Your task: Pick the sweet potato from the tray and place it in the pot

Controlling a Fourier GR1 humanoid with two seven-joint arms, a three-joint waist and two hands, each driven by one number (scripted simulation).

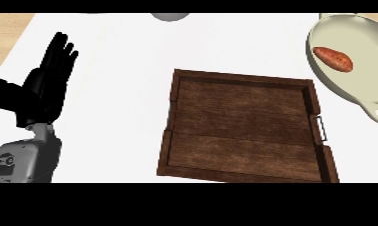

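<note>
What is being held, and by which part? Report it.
Nothing. The left hand rests open at the left; the sweet potato lies in the pot. The right hand is not in view.

A white counter (125, 70) fills the view, evenly lit, with pale wood (13, 27) past its upper left corner and a grey shape (171, 16) at the far edge.

Your left hand (43, 92) is resting at the left edge, fingers straight up. Its grey forearm (29, 159) is showing below.
</note>
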